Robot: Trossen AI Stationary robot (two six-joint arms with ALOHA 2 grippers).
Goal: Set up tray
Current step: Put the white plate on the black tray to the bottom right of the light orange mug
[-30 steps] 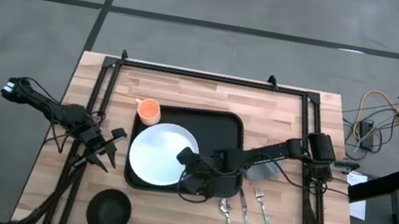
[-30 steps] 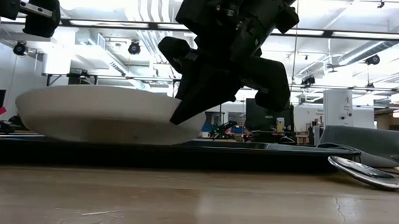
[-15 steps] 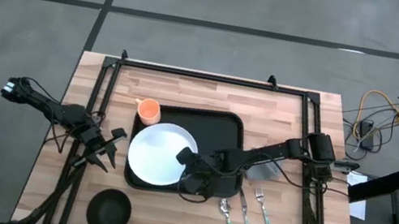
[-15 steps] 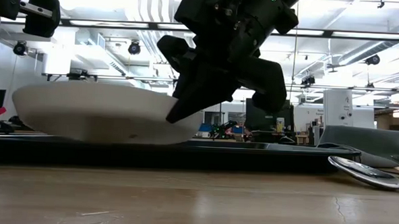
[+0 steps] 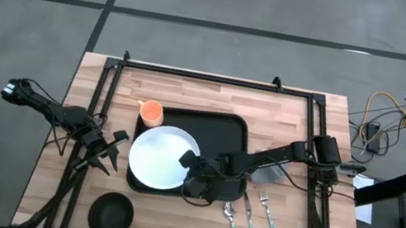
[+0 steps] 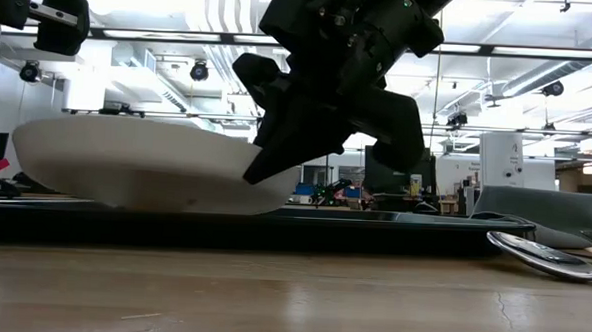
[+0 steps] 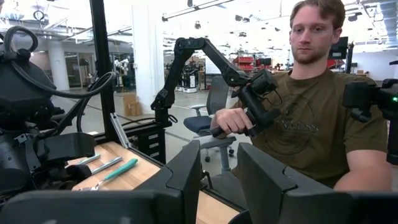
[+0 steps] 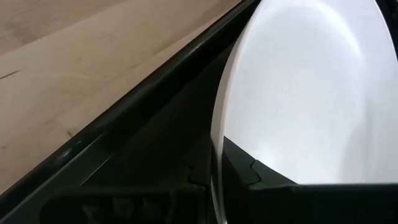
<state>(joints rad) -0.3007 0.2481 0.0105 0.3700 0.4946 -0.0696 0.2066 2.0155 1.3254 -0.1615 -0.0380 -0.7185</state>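
The black tray (image 5: 221,127) lies in the middle of the wooden table. A round white plate (image 5: 160,158) sits on its left half. My right gripper (image 5: 188,162) reaches in from the table's right and is shut on the plate's right rim; the low view shows it (image 6: 268,167) at that edge. My left gripper (image 5: 113,155) stands open off the tray's left side, holding nothing, and its two fingers (image 7: 186,174) frame the room beyond the table. My right gripper pinches the plate's right rim (image 8: 217,149) between its two fingers, one finger (image 8: 261,174) on the white upper face and the other below the rim. It comes from the table's right, slanting down. The plate sits tilted, held rim (image 6: 247,149) raised, its underside (image 6: 164,205) on the tray.
An orange cup (image 5: 151,111) stands at the tray's far left corner. A black bowl (image 5: 112,214) sits near the front left. A grey napkin (image 5: 269,174) and a spoon and a knife and a fork (image 5: 251,223) lie right of the tray. A person (image 7: 311,118) sits beyond the table.
The plate has edged a little toward the table's left on the tray, and its held right rim has tipped up slightly. My right gripper has stayed shut on it.
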